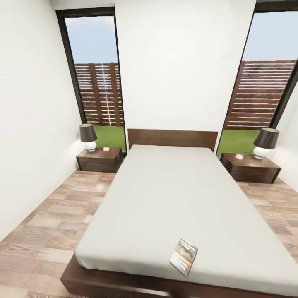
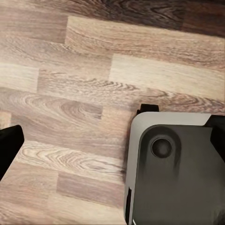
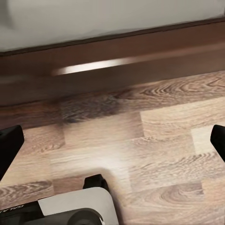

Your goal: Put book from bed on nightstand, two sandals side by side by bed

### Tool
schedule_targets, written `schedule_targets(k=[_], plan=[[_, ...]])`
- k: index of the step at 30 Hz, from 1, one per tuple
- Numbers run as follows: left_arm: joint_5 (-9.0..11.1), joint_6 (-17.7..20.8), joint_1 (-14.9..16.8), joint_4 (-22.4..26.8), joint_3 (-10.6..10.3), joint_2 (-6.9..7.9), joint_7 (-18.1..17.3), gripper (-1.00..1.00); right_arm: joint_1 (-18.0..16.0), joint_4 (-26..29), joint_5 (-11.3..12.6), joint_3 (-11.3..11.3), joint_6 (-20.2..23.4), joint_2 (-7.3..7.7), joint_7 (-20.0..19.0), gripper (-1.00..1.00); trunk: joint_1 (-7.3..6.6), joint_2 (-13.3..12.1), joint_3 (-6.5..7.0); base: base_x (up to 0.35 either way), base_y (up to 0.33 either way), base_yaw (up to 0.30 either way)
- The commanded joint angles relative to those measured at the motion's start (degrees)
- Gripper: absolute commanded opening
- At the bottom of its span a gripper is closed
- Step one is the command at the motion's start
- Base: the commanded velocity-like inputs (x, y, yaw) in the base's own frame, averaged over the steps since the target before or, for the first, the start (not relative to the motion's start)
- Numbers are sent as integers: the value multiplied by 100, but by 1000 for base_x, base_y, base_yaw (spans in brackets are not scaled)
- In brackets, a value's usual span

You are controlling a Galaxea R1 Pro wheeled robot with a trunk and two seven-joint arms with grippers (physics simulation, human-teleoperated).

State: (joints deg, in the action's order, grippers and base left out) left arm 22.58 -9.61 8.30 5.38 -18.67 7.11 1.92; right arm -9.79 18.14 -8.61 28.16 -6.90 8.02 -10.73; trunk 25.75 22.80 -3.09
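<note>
The book [image 1: 183, 256] lies flat on the pale mattress of the bed [image 1: 165, 194], close to its foot end and right of centre. One nightstand [image 1: 99, 159] stands left of the headboard, another nightstand [image 1: 250, 167] stands right of it. The sandals are out of view. My left gripper [image 2: 112, 140] hangs open over bare wood floor, its dark fingertips [image 2: 9, 146] spread wide with nothing between them. My right gripper [image 3: 112, 143] is open too, above the floor just short of the bed's dark brown foot board [image 3: 122, 61].
Each nightstand carries a lamp [image 1: 88, 137] with a dark shade; the other lamp [image 1: 265, 142] is on the right one. Tall windows flank the headboard wall. Wood floor runs along both sides of the bed. My grey base [image 2: 178, 173] sits under the left gripper.
</note>
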Motion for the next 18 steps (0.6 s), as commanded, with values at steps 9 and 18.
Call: schedule_targets(k=[9, 18], plan=[[36, -15, 5, -2, -49, 1, 19, 100, -6, -7, -60, 46, -24, -21, -35, 100, 3, 12, -21, 0, 0, 291], [36, -17, 5, -2, -49, 1, 19, 100, -6, -11, -62, 42, -25, -65, -42, 100, 3, 12, -41, 0, 0, 286]])
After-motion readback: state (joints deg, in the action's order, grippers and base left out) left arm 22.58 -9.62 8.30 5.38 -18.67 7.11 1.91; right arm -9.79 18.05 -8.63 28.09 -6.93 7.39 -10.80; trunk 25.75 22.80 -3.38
